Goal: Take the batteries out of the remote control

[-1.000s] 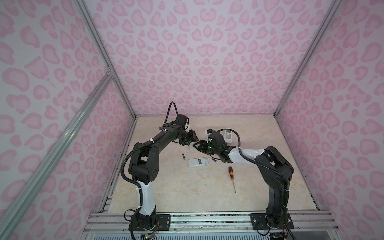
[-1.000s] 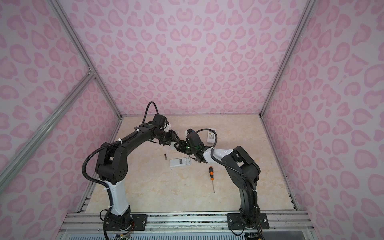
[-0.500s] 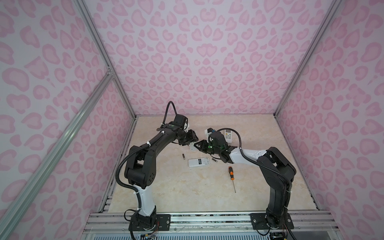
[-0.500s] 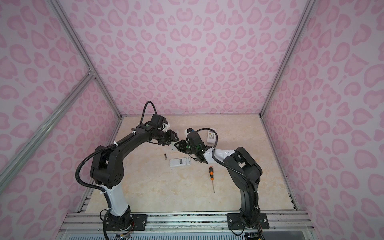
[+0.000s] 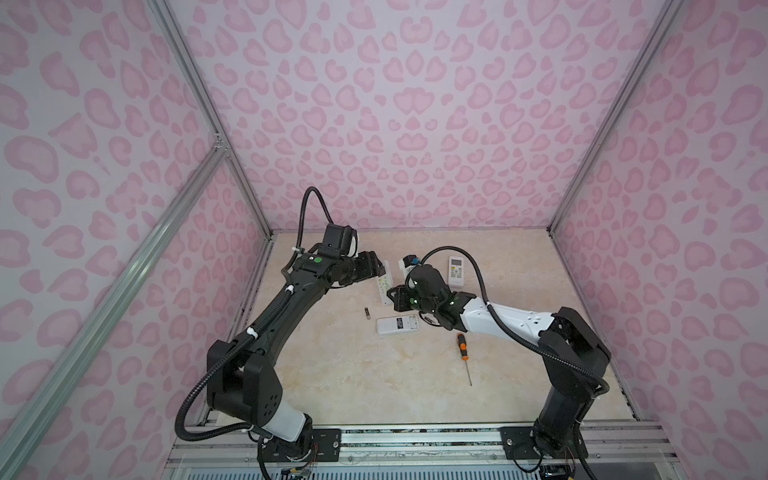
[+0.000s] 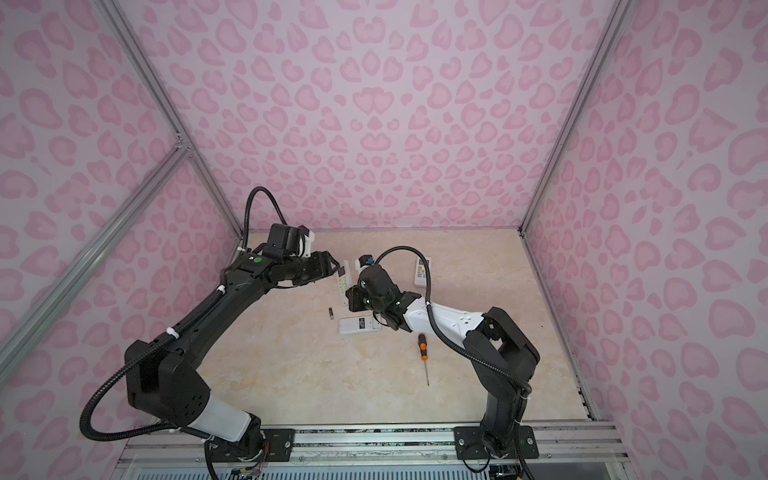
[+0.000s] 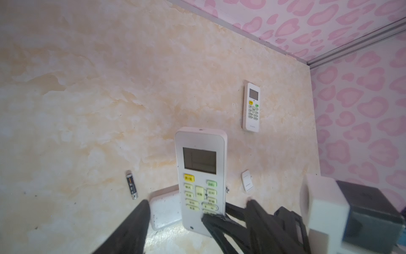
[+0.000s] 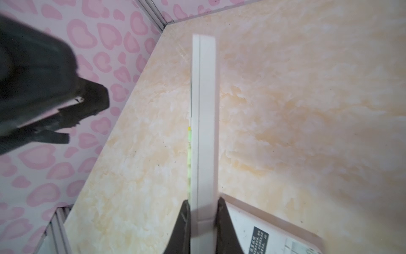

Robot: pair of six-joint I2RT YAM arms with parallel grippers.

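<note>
Pink blotched walls [image 5: 415, 124] close in a pale marbled desk [image 5: 374, 395] with an arm mounted at each front corner. Both arms reach toward the middle of the back half. The right tool [image 8: 203, 204] is clamped on the front and back faces of a white remote [image 7: 201, 154], pinching it at the button end, and seems to hold it clear of the desk. The screen and buttons face the left arm, so I can't see its back. The left tool [image 5: 375, 268] sits close to that remote with its jaws spread wide, just short of it. There is a gap between them and it grips nothing. One battery [image 5: 367, 313], black with a gold end, lies loose on the desk. It is just off the end of a second remote [image 5: 397, 325], which lies face down, nearer the front than the tools. A far remote [image 5: 456, 272] lies face up toward the back, well apart from the battery. A small white cover [image 7: 247, 180] lies flat on the desk. An orange-and-black screwdriver [image 5: 462, 347] lies by the right arm's forearm, its shaft pointing toward the front.
</note>
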